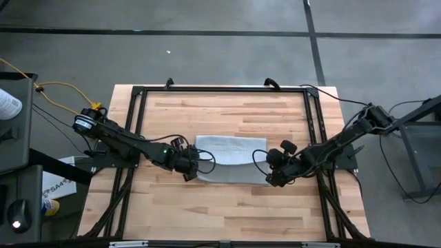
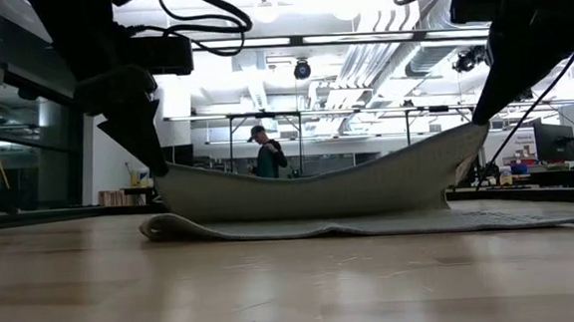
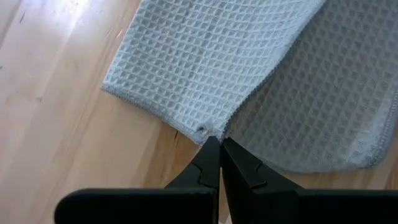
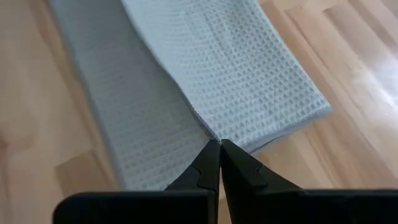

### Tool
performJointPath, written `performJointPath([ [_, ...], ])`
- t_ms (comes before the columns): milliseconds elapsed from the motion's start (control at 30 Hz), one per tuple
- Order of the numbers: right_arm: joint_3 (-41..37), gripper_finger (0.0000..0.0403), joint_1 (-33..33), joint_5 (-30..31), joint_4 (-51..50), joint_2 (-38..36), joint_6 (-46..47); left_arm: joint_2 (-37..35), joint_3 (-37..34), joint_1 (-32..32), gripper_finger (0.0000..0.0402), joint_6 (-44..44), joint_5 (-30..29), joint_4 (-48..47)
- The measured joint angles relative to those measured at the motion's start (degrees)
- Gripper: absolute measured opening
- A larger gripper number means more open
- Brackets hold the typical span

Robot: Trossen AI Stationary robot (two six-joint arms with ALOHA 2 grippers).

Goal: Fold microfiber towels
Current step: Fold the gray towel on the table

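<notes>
Item: one light grey towel (image 1: 231, 160) of waffle weave, lying near the middle of the wooden worktop (image 1: 227, 207), partly folded, with one long edge lifted off the wood and the rest flat beneath it. Left end effector (image 1: 187, 167): clenched on one corner of the raised edge, at the towel's left end; the wrist view shows the hemmed corner pinched at the fingertips. Right end effector (image 1: 273, 176): clenched on the matching corner at the right end. From table height the held edge sags in a shallow curve between the two grips, the right corner carried higher than the left. Handling, as judged: light, soft and limp, with no stiffness of its own, so it will droop wherever unsupported; the textured weave should grip well and is not fragile. Best hold is at the stitched corners, as now, keeping the edge taut enough to lay straight. Edges: the lower layer's far hem lies flat on the wood and shows beyond the lifted flap in both wrist views. Open room: bare wood on every side of the towel, more toward the near edge; a black frame (image 1: 138, 93) borders the worktop and stands well apart from the cloth. A person (image 2: 266, 152) stands far off in the room behind.
</notes>
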Motion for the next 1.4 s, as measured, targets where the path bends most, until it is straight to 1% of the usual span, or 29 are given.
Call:
performJointPath([
  [100,0.0,0.0003,0.4,-1.1,0.4,0.0,0.1,0.0,0.0,0.0,0.0,0.0,0.3,0.3],
  [233,-0.1,0.0003,0.3,-2.9,0.6,0.0,0.8,0.0,0.0,0.0,0.0,0.0,2.8,0.6],
  [367,-2.3,0.0003,0.3,-4.1,3.2,0.0,0.8,0.0,0.0,0.0,0.0,0.0,3.8,1.1],
  [567,-4.9,0.0003,0.8,-5.1,7.4,0.1,0.8,1.0,0.0,-1.6,0.0,0.1,3.7,2.7],
  [800,-5.0,0.0003,2.1,-6.7,9.1,0.1,0.8,2.8,-0.1,-4.5,0.0,-0.2,4.3,4.8],
  [1033,-5.0,0.0003,2.2,-8.3,10.8,0.2,0.8,3.8,0.0,-4.5,0.0,-0.2,5.2,4.7],
  [1267,-5.0,0.0003,2.2,-10.5,13.1,5.0,0.8,3.7,0.0,-4.5,0.0,0.0,5.4,5.5],
  [1400,-5.0,0.0003,2.2,-11.6,14.8,7.1,0.8,3.7,0.0,-4.5,0.0,-0.2,7.3,5.9],
])
